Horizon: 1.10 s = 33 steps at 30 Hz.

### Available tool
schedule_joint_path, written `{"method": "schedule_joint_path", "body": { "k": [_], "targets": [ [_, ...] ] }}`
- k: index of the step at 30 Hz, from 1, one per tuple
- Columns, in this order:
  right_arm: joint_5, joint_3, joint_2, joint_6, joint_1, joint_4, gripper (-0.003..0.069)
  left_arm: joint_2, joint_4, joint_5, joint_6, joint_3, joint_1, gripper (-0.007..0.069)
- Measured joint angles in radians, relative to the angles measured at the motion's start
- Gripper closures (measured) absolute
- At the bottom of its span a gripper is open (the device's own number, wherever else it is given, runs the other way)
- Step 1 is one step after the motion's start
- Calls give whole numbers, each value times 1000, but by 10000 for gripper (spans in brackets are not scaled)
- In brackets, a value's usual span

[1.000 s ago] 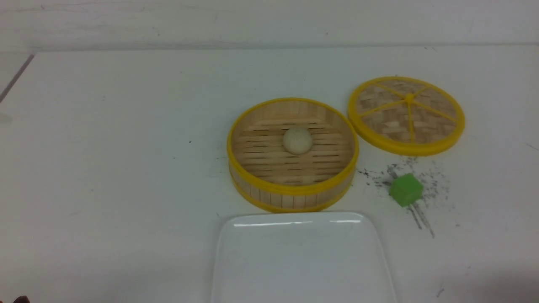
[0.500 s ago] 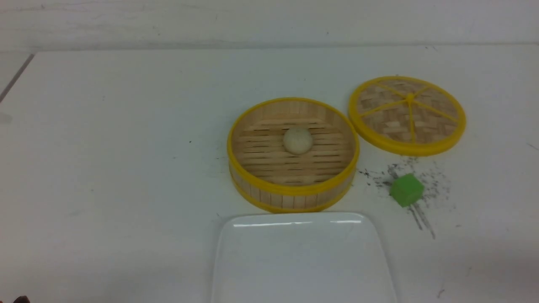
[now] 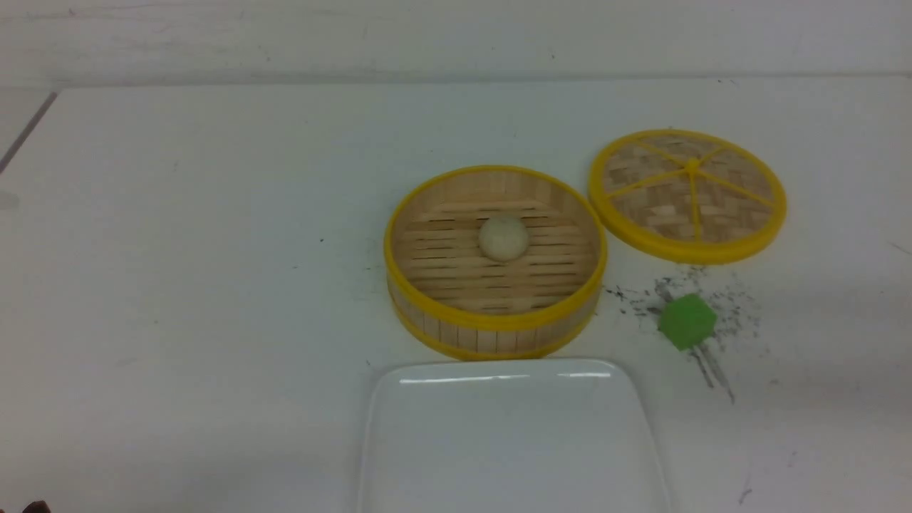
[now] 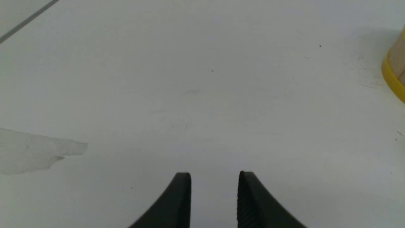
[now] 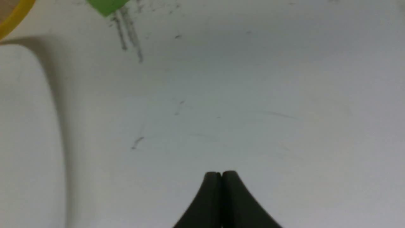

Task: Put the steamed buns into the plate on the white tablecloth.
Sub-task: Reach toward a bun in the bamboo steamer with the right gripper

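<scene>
One cream steamed bun (image 3: 504, 237) sits in the middle of the round yellow-rimmed bamboo basket (image 3: 456, 324). The glossy white plate (image 3: 513, 456) lies empty on the white tablecloth (image 3: 178, 285), just in front of the basket. Neither arm shows in the front view. In the left wrist view my left gripper (image 4: 214, 174) is open, with bare cloth between its fingers and the basket's edge (image 4: 394, 79) off to one side. My right gripper (image 5: 221, 173) is shut on nothing, over bare cloth beside the plate's rim (image 5: 28, 126).
The basket's woven lid (image 3: 688, 194) lies flat at the back right. A green cube (image 3: 687, 322) rests on dark scuff marks in front of the lid, and its corner (image 5: 106, 5) shows in the right wrist view. A grey patch (image 4: 31, 152) marks the cloth near my left gripper.
Nothing on the table has moved in the front view. A shadow at the lower right corner has thinned out.
</scene>
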Motion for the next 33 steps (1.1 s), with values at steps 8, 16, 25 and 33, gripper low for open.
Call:
{"method": "schedule_joint_path", "body": {
  "k": [8, 16, 25, 33],
  "targets": [
    [-41, -192, 333, -491, 106, 462, 551, 0, 0, 0, 0, 0, 0, 384],
    [-83, -536, 745, -409, 362, 288, 492, 0, 0, 1, 0, 0, 0, 384],
    [-83, -987, 1124, -195, 478, -23, 270, 0, 0, 1, 0, 0, 0, 384],
    [-143, -1180, 1329, -116, 479, -116, 151, 0, 0, 1, 0, 0, 0, 384]
  ]
}}
